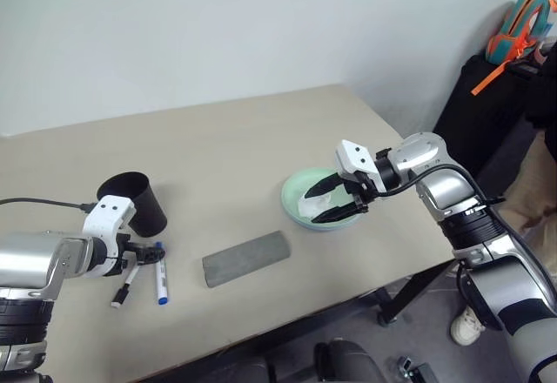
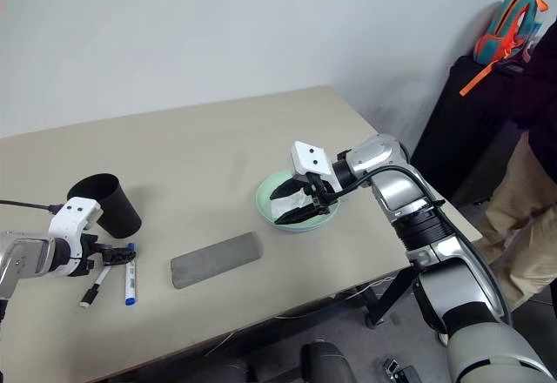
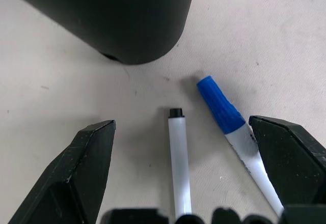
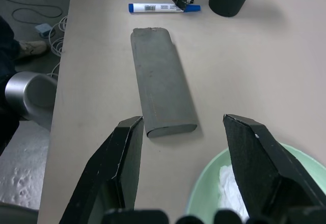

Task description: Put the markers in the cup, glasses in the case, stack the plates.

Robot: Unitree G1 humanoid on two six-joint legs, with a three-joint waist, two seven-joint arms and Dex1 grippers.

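On the beige table (image 1: 235, 139) the left gripper (image 1: 144, 253) hangs low over the 2 markers (image 3: 179, 158), its fingers spread wide on either side of them and gripping nothing — the black cup (image 1: 135, 202) stands upright just beyond. The closed grey case (image 1: 245, 258) lies flat mid-table. The right gripper (image 1: 335, 200) hovers over the mint green plate (image 1: 296, 193), jaws parted and empty, with crumpled white tissue (image 4: 232, 186) lying in the plate below them.

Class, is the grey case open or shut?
Shut. The case lies flat on the table as one closed slab, with no lid raised and no inside showing.
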